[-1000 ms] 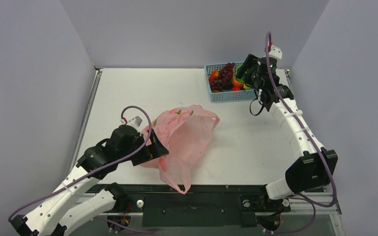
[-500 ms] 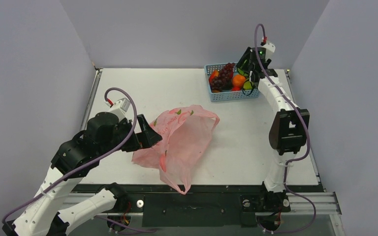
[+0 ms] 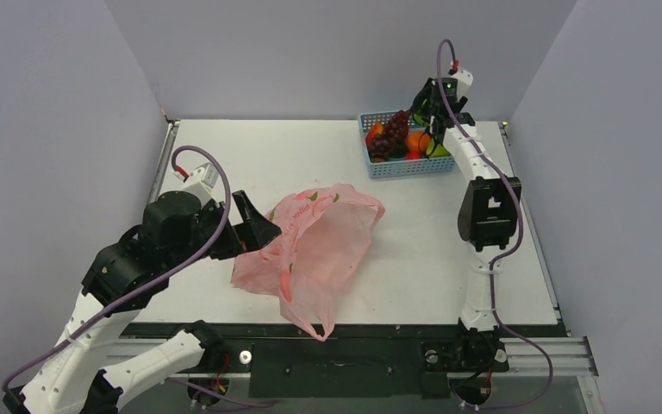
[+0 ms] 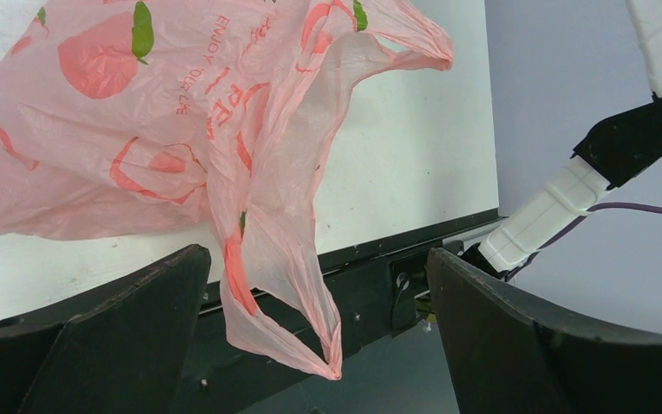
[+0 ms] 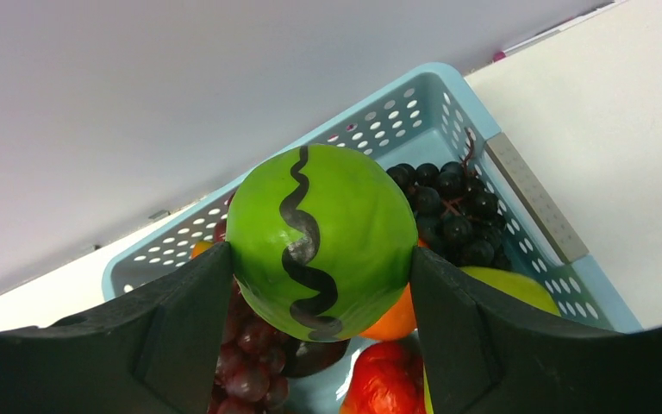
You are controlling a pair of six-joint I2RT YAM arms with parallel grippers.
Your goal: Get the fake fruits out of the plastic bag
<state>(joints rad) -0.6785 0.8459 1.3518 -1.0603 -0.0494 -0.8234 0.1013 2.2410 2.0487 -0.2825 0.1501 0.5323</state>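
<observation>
- Table: white top. My left gripper is over its near-left part, and my right gripper is up at the far-right corner.
- Plastic bag: pink with red and green print. It lies crumpled and flat on the table, just ahead of the left gripper's fingertips, with its body spreading away from the hand to the right.
- In the left wrist view, the bag fills the space beyond the fingers. One loop handle droops over the table's near edge and shows in the gap between them. I see no bulge of fruit in it from either view.
- Left gripper: fingers spread wide, nothing pinched. I can't tell whether a tip brushes the bag's edge.
- Basket: light blue mesh, directly below and beyond the right gripper.
- Right gripper: clamped on the green round fruit, one finger on each side. The fruit has a dark wavy stripe and is held above the basket.
- In the basket under that hand:
  - dark grape bunch, beyond the right finger
  - yellow-green pear, beside that finger
  - orange fruit, just under the held fruit
  - red fruit, nearest the wrist
  - reddish grapes, by the left finger
</observation>
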